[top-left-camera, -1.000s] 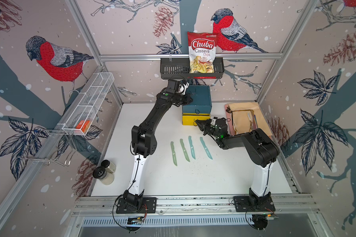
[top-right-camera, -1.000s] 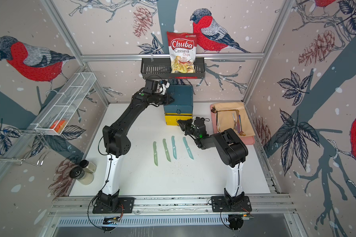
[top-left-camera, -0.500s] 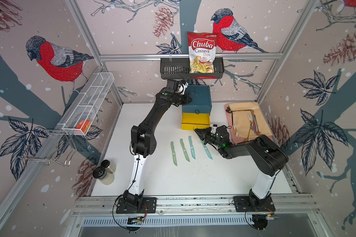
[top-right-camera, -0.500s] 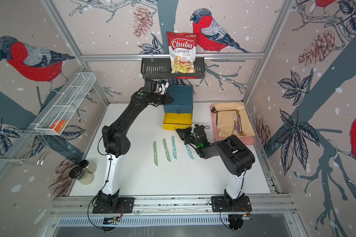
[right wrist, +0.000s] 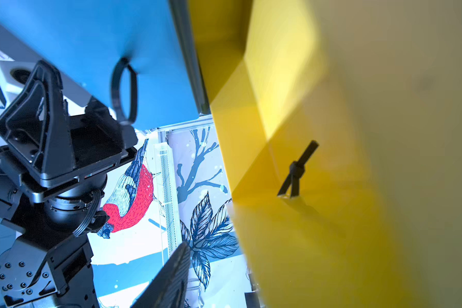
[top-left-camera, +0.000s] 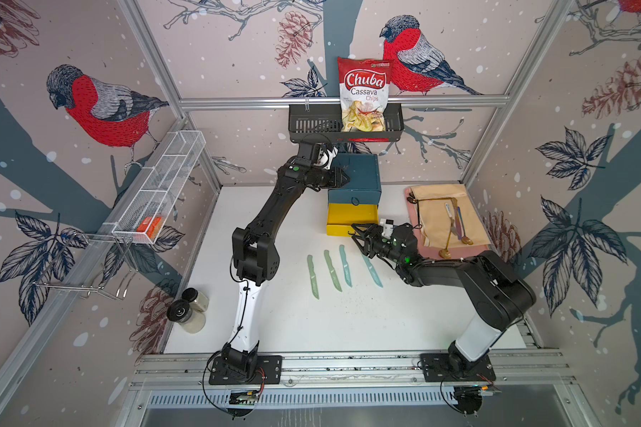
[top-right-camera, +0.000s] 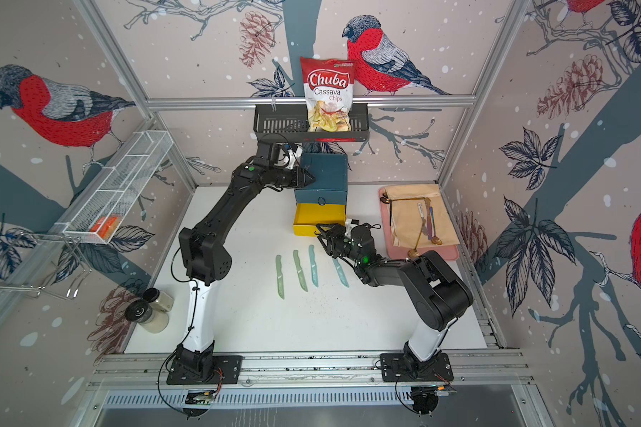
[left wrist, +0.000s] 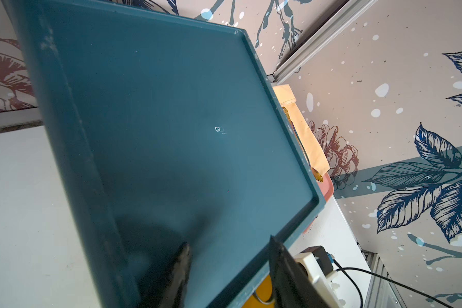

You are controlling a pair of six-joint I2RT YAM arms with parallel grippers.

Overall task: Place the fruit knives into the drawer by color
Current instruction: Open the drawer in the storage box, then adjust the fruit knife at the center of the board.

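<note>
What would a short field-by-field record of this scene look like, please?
Chest: dark teal box-shaped two-drawer chest, at the back of the white tabletop
Open drawer: yellow drawer, pulled out; no knife visible inside
Knives on tabletop: two sage green plastic knives and two light teal-blue knives, lying in a row
Pink knives: none in view
Left gripper: open, at the chest's top edge
Right gripper: open, empty, just in front of the yellow drawer

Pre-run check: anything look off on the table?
Nothing spilled or damaged. One yellow drawer stands pulled out, and the rightmost blue knife lies angled away from its neighbours, partly under the right arm.
</note>
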